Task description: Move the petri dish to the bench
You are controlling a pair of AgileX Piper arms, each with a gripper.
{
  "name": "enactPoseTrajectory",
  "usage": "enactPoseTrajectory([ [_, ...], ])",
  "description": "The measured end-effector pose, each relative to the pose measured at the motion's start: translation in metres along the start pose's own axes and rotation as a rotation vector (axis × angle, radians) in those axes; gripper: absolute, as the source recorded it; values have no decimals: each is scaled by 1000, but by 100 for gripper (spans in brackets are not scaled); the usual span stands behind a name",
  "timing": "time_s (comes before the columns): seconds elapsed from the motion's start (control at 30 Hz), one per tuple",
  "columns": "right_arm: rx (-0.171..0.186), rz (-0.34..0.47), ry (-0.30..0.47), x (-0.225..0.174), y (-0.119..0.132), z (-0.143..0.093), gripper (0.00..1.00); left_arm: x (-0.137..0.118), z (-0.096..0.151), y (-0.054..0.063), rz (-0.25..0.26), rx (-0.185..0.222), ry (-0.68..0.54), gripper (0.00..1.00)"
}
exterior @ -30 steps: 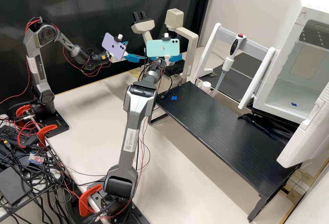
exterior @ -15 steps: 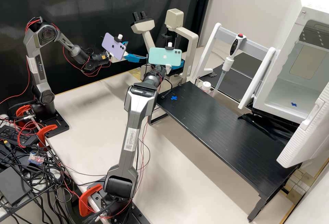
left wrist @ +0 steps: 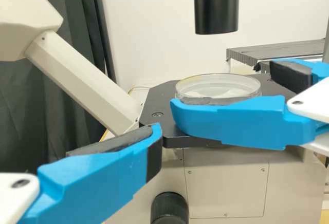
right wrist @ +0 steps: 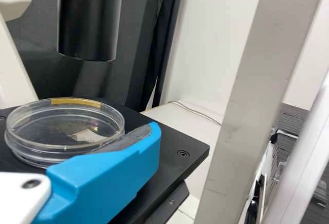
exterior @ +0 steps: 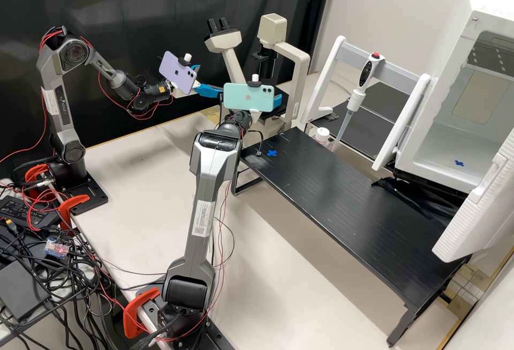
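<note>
The clear petri dish point(left wrist: 218, 86) lies flat over the microscope's black stage point(left wrist: 154, 108); whether it touches the stage is hidden. My right gripper point(exterior: 277, 101) is at the stage, mostly behind its phone. In the left wrist view its fingers stand on either side of the dish, the nearer overlapping the rim, the farther apart from it. The right wrist view has the dish point(right wrist: 64, 131) beside one finger of my right gripper point(right wrist: 110, 178). My left gripper point(exterior: 211, 79) is open left of the microscope; one finger of that left gripper point(left wrist: 110, 175) shows close up.
The black bench point(exterior: 342, 200), marked with a blue cross point(exterior: 272, 153), stands in front of the microscope. Behind it are a white-capped bottle point(exterior: 322, 135) and a pipette point(exterior: 357, 93) on a stand. A white cabinet point(exterior: 417, 152) is at the right. The objective point(left wrist: 216, 3) hangs above the stage.
My right arm has moved down, first slightly rightward, then left in the high view. The left arm has kept still.
</note>
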Motion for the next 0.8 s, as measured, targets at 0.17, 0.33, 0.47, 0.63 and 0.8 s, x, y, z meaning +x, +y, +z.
enactPoseTrajectory([
  [0.17,-5,0,-2,0,0,1,0,0,0,0,0,0,0,100],
  [0.33,-4,3,-6,1,1,3,0,0,0,0,0,0,0,100],
  [0.47,-3,2,-11,2,3,5,0,0,0,0,0,0,0,100],
  [0.63,0,-1,-14,2,3,6,0,0,0,0,0,0,0,100],
  [0.8,14,-4,-16,2,3,7,0,0,0,0,0,0,0,100],
])
